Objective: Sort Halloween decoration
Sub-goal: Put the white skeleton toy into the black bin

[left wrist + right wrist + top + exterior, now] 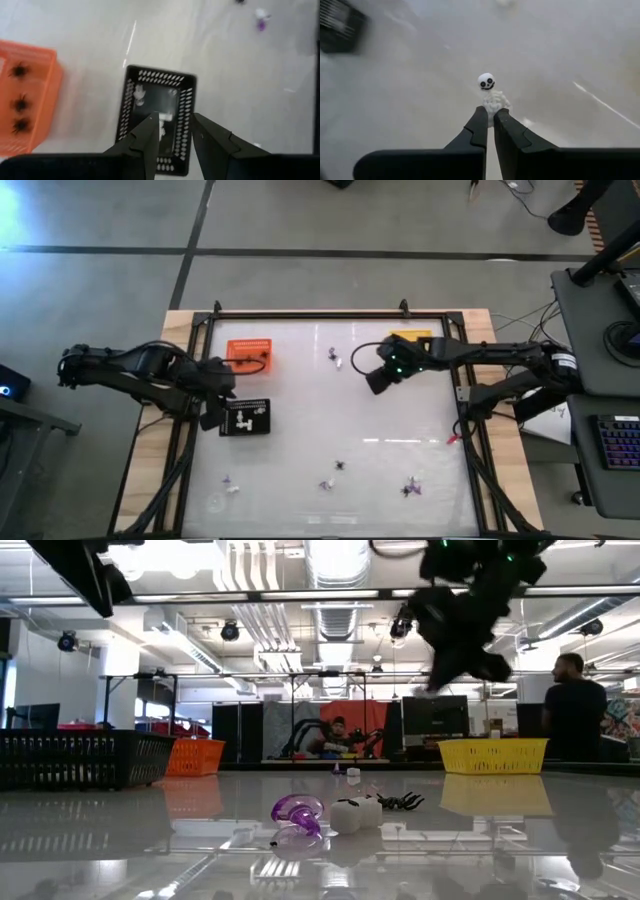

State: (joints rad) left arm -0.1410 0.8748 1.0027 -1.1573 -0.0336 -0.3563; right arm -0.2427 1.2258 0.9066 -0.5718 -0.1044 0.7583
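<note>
White plastic made up the tiny skeleton figure [491,96], its body pinched between the fingers of the right end effector [490,116], which hung above the far middle of the glossy white desk [400,480] near the yellow tray [410,337]. The left end effector [174,125] hovered with fingers spread over the black perforated tray [155,117] holding white trinkets. Three black spiders [20,98] lay in the orange tray [250,353]. More small purple, white and black trinkets [410,486] lay scattered along the desk's near side.
</note>
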